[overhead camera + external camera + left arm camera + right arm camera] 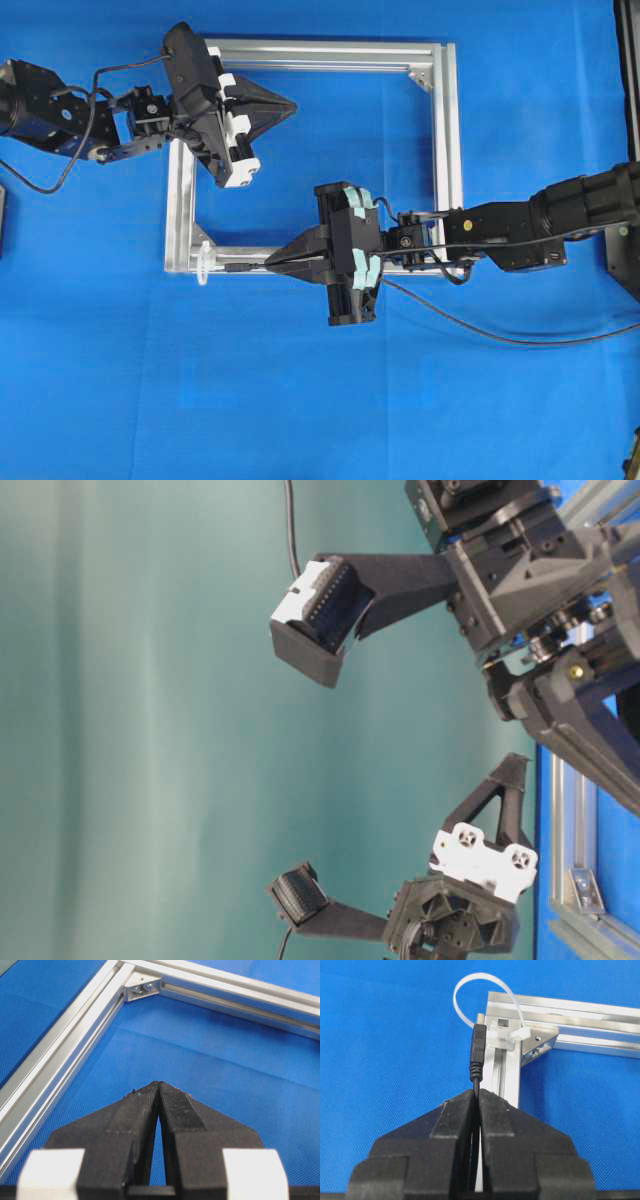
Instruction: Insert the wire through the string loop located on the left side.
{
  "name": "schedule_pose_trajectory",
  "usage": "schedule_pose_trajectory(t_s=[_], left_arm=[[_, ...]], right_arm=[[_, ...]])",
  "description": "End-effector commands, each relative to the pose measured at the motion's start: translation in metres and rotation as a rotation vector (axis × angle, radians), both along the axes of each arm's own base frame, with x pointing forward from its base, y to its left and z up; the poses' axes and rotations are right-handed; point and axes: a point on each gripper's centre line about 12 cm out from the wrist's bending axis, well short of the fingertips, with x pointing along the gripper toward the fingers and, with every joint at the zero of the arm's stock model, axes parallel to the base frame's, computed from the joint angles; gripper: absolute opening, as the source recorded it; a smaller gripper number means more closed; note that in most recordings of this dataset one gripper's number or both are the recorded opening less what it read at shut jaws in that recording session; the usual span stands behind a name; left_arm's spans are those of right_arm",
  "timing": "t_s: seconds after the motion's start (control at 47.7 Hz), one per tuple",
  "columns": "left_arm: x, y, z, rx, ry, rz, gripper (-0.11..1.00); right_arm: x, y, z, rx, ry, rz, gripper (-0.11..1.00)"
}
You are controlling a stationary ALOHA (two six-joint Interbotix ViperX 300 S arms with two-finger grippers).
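Closest to your right wrist camera are the black ridged fingers of the right gripper, pinched tight on the wire, a thin black cable whose slim dark plug sticks out just past the fingertips. The plug's long axis runs straight ahead along the gripper's own line, tip forward. Just beyond that tip stands the string loop, a small white cord ring tied at the near left corner of the silver aluminium frame. Its opening arches above and a little to the right of the plug, so the tip looks close but not yet through (from this angle you cannot tell whether it is level with the opening). Overhead, the plug lies along the frame's near rail, pointing left at the loop.

Your right arm is plainly the nearer one. The left gripper, fingers pressed together on nothing, hovers over the frame's far left part, well apart from the loop.

The coming push likely needs a small lift and a straight advance.
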Motion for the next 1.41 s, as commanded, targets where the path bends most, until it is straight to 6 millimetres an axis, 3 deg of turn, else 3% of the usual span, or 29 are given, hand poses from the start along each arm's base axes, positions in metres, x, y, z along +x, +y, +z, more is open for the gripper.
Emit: schedule_pose_trajectory(t_s=[0.0,0.86,1.07,1.385], left_arm=[[0.002,-0.001,0.015,0.012,-0.044,-0.005,0.00],[0.002,-0.001,0.015,0.012,-0.043,-0.005,0.00],[0.002,-0.001,0.015,0.012,-0.043,-0.005,0.00],[0.002,-0.001,0.015,0.010,-0.043,-0.005,0.00]], right_arm=[[0.005,0.000,0.014,0.006,-0.044,-0.003,0.00],[0.007,0.000,0.014,0.008,-0.045,-0.006,0.00],[0.018,0.001,0.017,0.011,-0.062,-0.007,0.00],[0.051,0.001,0.017,0.013,-0.084,-0.011,0.00]])
